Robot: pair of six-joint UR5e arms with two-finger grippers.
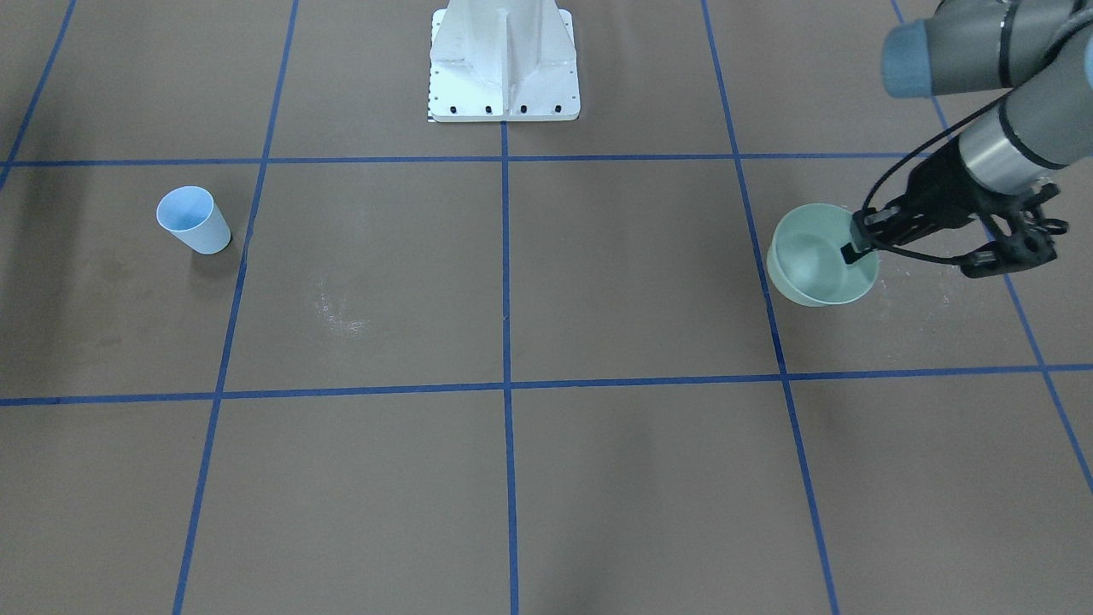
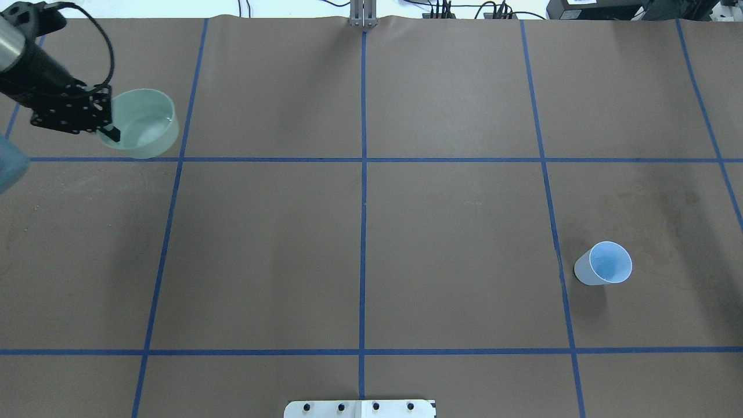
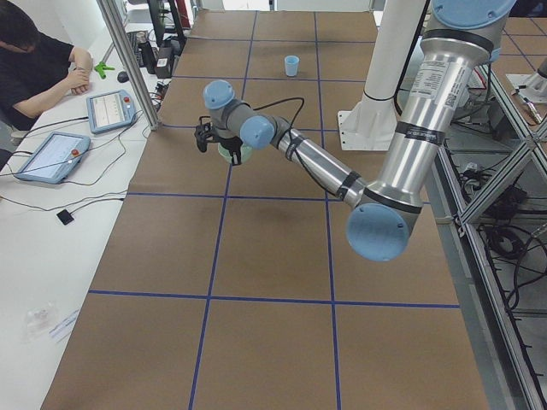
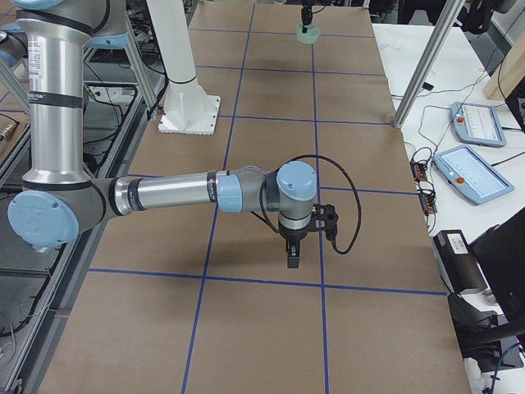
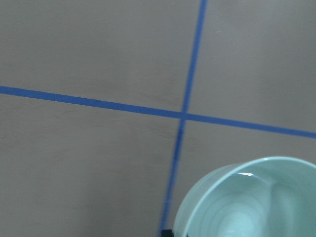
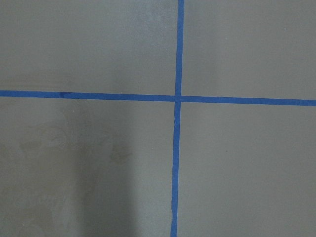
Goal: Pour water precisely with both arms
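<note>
A pale green bowl (image 1: 811, 265) is held over the table's left side, near the far edge in the overhead view (image 2: 145, 125). My left gripper (image 1: 854, 243) is shut on its rim, one finger inside the bowl. Faint glints of water (image 5: 246, 175) show inside it. The bowl is lifted off the table. A light blue paper cup (image 2: 603, 264) stands upright and alone on the right side (image 1: 195, 220). My right gripper (image 4: 293, 256) shows only in the exterior right view, pointing down over bare table; I cannot tell if it is open or shut.
The white pedestal base (image 1: 504, 64) stands at the robot's edge of the table. Blue tape lines (image 2: 363, 159) grid the brown surface. Whitish dried spots (image 1: 341, 320) mark the table. An operator (image 3: 34, 60) and tablets sit beyond the far edge.
</note>
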